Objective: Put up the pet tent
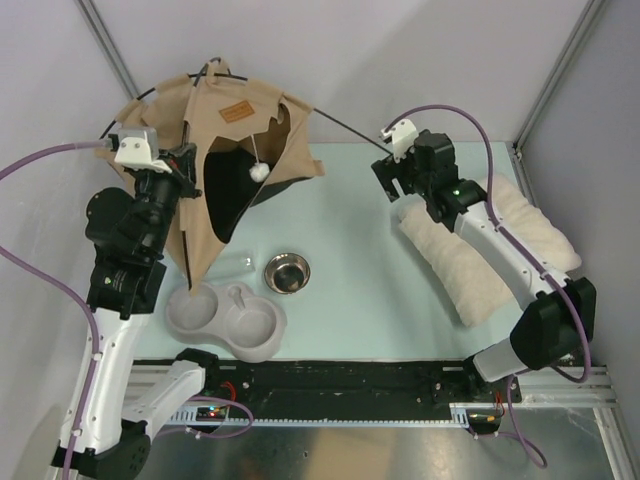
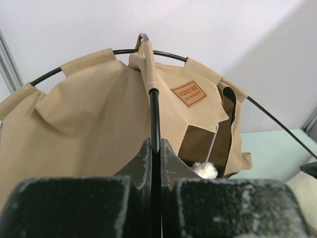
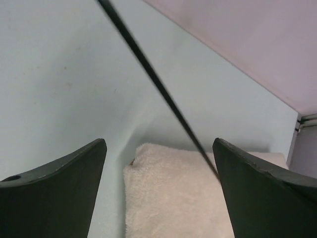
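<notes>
Pinching the tan fabric pet tent (image 1: 215, 120) at the pale green table's (image 1: 380, 260) far left.
Shut tight with the left gripper (image 2: 155, 148) on a thin black pole (image 2: 154, 114) below the tent's peak; spread wide with the right gripper (image 3: 158, 144), astride a second pole (image 3: 148, 74) over the cream fluffy pillow (image 3: 168, 198). Hemmed nearside by a grey double pet bowl (image 1: 225, 320) and small steel bowl (image 1: 287, 272).

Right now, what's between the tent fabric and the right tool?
A thin black pole, running from the pet tent over bare table and between the fingers of the open right tool. Top view shows the span; right wrist view, the fingers.
</notes>
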